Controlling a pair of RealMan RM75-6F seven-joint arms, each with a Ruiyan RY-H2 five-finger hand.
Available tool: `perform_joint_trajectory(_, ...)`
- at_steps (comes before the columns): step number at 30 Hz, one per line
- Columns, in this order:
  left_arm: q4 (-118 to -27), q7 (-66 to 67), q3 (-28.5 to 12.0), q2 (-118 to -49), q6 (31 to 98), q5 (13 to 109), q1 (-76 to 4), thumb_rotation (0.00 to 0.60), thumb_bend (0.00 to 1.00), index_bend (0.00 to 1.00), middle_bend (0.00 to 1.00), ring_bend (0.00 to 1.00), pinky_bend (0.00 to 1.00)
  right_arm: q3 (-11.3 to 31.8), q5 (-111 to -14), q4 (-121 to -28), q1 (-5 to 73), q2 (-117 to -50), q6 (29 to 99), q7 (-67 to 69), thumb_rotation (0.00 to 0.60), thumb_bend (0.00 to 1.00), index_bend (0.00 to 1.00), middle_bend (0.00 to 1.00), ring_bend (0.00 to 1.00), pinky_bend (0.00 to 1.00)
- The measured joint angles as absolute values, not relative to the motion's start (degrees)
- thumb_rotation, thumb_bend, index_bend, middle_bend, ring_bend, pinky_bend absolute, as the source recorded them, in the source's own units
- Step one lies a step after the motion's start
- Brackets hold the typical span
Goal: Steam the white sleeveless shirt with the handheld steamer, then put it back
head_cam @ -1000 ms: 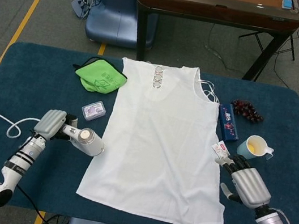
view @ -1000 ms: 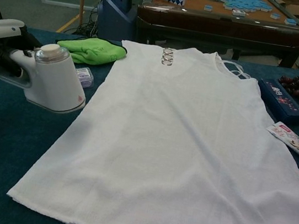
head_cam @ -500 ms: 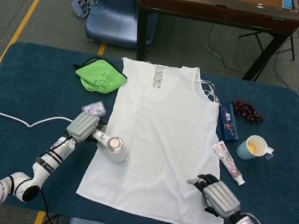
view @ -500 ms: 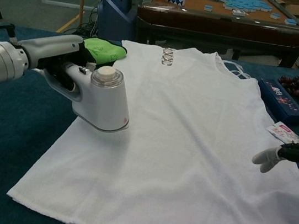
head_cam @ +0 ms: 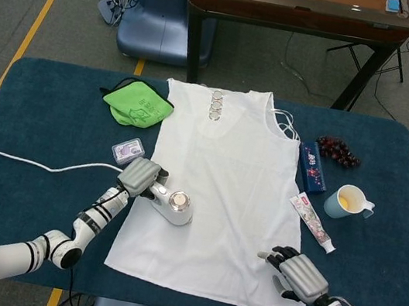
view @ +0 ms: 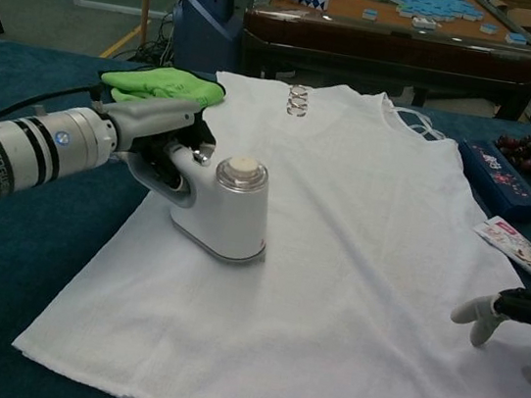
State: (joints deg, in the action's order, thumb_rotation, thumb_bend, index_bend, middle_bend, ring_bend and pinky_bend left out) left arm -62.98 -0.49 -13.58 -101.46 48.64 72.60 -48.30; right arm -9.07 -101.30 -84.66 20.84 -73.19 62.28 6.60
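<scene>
The white sleeveless shirt [head_cam: 222, 187] [view: 336, 259] lies flat on the blue table, neck toward the far edge. My left hand [head_cam: 140, 177] [view: 152, 129] grips the handle of the white handheld steamer [head_cam: 177, 207] [view: 229, 209], whose head rests on the shirt's left side. My right hand [head_cam: 298, 275] [view: 507, 312] presses on the shirt's lower right part, fingers spread on the cloth and holding nothing.
A green cloth [head_cam: 139, 104] and a small clear box [head_cam: 127, 150] lie left of the shirt. To its right are a blue box [head_cam: 311, 166], grapes [head_cam: 337, 150], a tube [head_cam: 312, 222] and a cup [head_cam: 347, 200]. The steamer's white cord [head_cam: 22, 163] trails left.
My left hand has carried the steamer rightward from the bare table onto the shirt. My right hand has moved from beside the tube down onto the shirt's lower right corner.
</scene>
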Motion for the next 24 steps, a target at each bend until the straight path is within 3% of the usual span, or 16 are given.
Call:
perform_joint_trajectory(4, -61.0, -0.39, -13.68, -102.77, 48.41, 72.32, -49.04, 0.6, 0.22, 0.81, 0.7, 0.61, 0.62, -8.48, -100.35, -82.9, 20.09, -75.06, 63.88, 6.35, 0.572, 0.0, 0.22, 0.28, 0.16, 0.14)
perform_joint_trajectory(7, -60.54, -0.84, -13.94, -102.96, 48.14, 71.81, -49.33, 0.6, 0.22, 0.81, 0.7, 0.61, 0.62, -7.4, -99.92, -81.66, 19.7, -76.68, 66.38, 8.1, 0.427, 0.0, 0.22, 0.25, 0.13, 0.09)
perform_joint_trajectory(13, -60.94, -1.15, -14.35, -102.25, 48.02, 70.97, -49.38, 0.6, 0.22, 0.81, 0.7, 0.61, 0.62, -6.04, -99.45, -80.45, 20.85, -78.85, 66.02, 8.4, 0.263, 0.0, 0.1, 0.15, 0.03, 0.0)
perform_joint_trajectory(18, -61.4, -1.22, -14.87, -101.7, 47.51, 69.83, -49.55, 0.6, 0.22, 0.81, 0.7, 0.61, 0.62, -5.45, -97.44, -81.06, 23.27, -80.43, 60.67, 7.43, 0.224, 0.0, 0.05, 0.09, 0.0, 0.0)
perform_joint_trajectory(24, -61.43, -1.28, -15.47, -101.54, 46.97, 68.28, -49.72, 0.6, 0.22, 0.81, 0.7, 0.61, 0.62, -4.8, -96.06, -79.62, 25.91, -83.7, 57.39, 8.06, 0.22, 0.0, 0.05, 0.09, 0.0, 0.0)
